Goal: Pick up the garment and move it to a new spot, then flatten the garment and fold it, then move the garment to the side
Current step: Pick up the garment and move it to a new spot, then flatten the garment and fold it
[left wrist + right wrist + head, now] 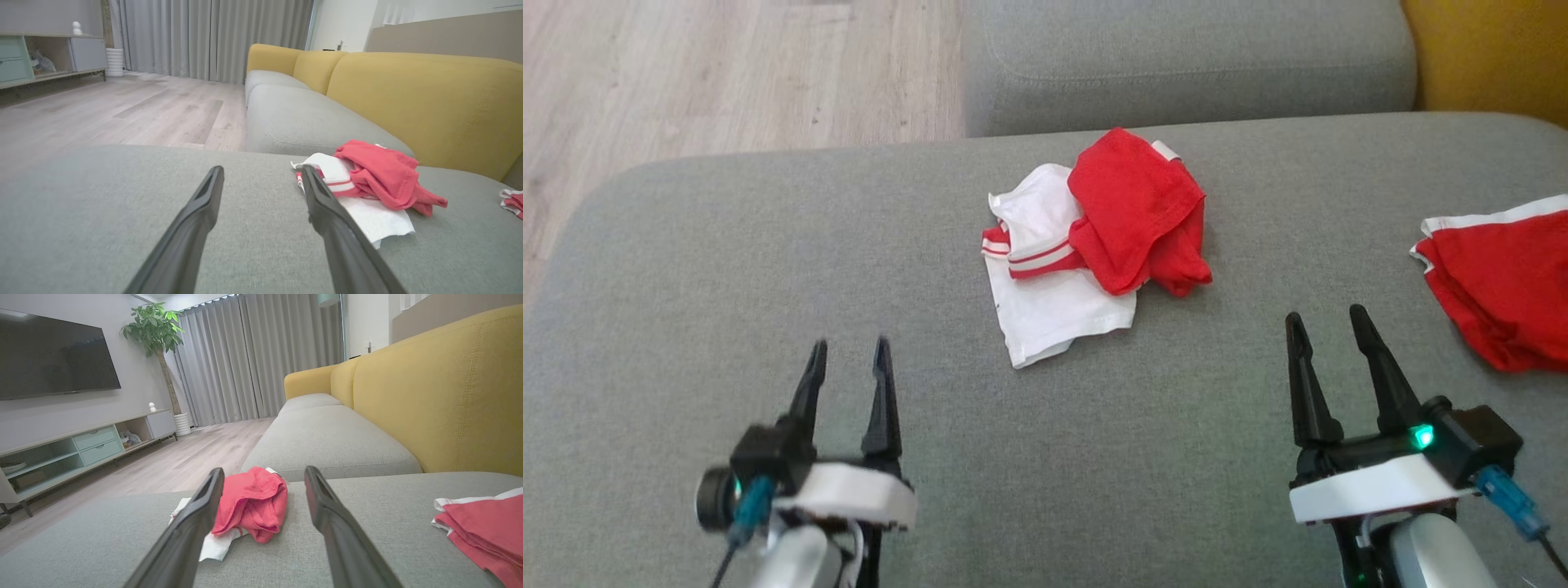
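Lying crumpled: red/white cotton garment [1094,237] (soft folds) on woven gray cushion [768,269].

The garment [1127,204] lies heaped on the sofa cushion [768,269]. A second garment [1503,286] lies well apart to its right.

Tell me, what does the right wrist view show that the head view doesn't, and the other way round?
Right wrist view: a television, a potted plant, curtains and a low cabinet. Head view: the left tool, open. Both: the crumpled red-and-white garment, a second red garment, the grey couch seat and the right tool, open.
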